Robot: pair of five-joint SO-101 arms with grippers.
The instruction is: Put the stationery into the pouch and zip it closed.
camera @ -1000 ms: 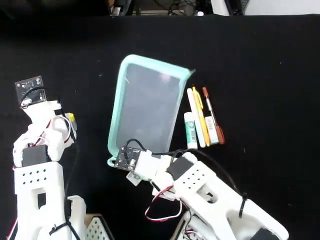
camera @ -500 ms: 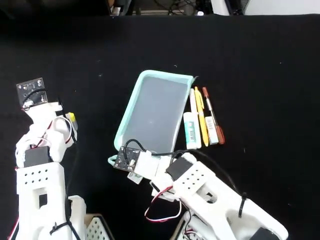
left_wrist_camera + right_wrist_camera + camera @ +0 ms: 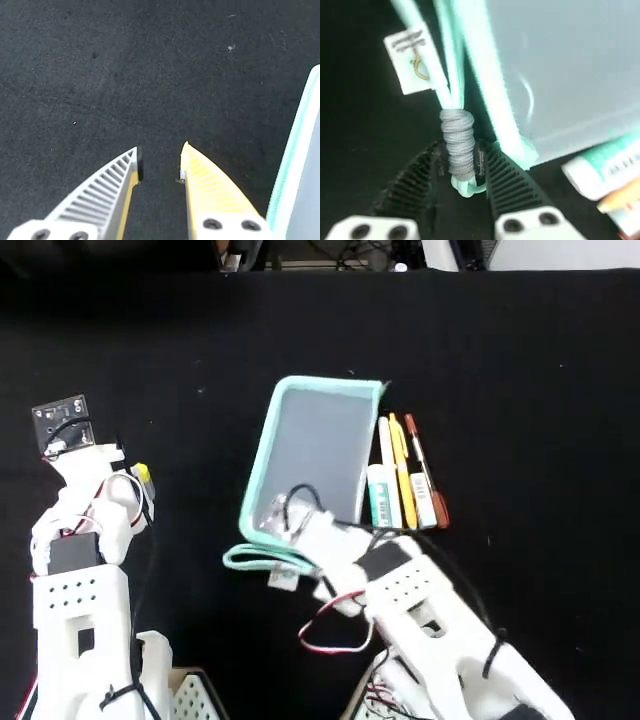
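Observation:
The pouch (image 3: 312,450) has a teal rim and a clear grey face and lies at the table's middle. Right beside it on the right lie the stationery: a glue stick (image 3: 380,496), a white pen (image 3: 386,445), a yellow pen (image 3: 402,472) and a brown pen (image 3: 421,468). My right gripper (image 3: 333,579) is at the pouch's near corner. In the right wrist view it (image 3: 460,151) is shut on the grey-wrapped part of the pouch's teal strap (image 3: 456,127). My left gripper (image 3: 160,150) stands open over bare cloth, left of the pouch's edge (image 3: 299,160).
The table is covered in black cloth. The strap's teal loop (image 3: 255,558) and its white tag (image 3: 283,580) trail on the near side of the pouch. The left arm (image 3: 85,510) stands at the left edge. Free room lies to the far side and to the right.
The right gripper has moved away from the near edge and rightwards with the strap. The pouch has slid right against the stationery and turned more upright. The left arm stayed put.

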